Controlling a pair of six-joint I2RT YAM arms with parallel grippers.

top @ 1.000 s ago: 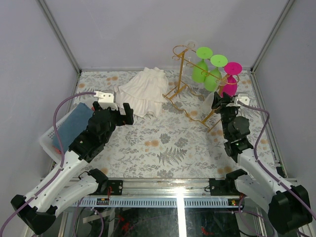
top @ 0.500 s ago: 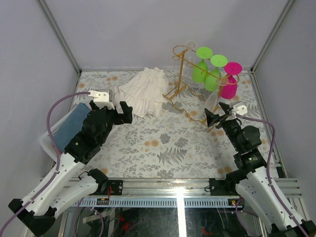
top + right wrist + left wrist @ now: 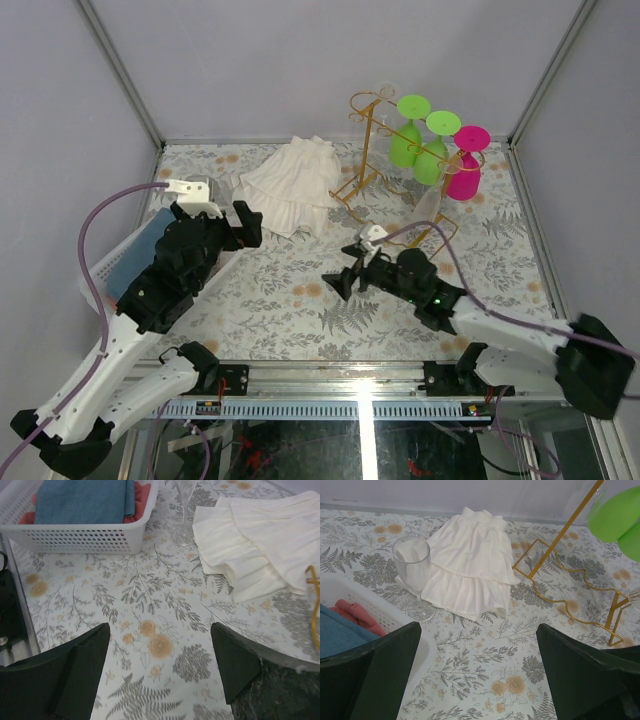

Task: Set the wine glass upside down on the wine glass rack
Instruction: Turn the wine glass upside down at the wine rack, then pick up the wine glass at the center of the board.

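A clear wine glass (image 3: 412, 560) stands upright on the table between the white basket and the white cloth; the right wrist view catches its stem (image 3: 184, 510). The gold wire wine glass rack (image 3: 368, 150) (image 3: 555, 565) stands at the back right. Two green glasses (image 3: 404, 140), a magenta one (image 3: 466, 165) and two clear ones (image 3: 428, 205) hang upside down on it. My left gripper (image 3: 240, 225) (image 3: 477, 630) is open and empty, short of the upright glass. Over the table's middle, my right gripper (image 3: 345, 280) (image 3: 160, 630) points left, open and empty.
A ruffled white cloth (image 3: 290, 185) lies at the back centre, left of the rack. The white plastic basket (image 3: 100, 275) (image 3: 75, 537) at the left edge holds blue and red cloths. Grey walls close in the table on three sides.
My right arm has swung away from the rack's near end to the middle of the table, now pointing left, and its jaws have opened wider. The left arm has drifted slightly left.
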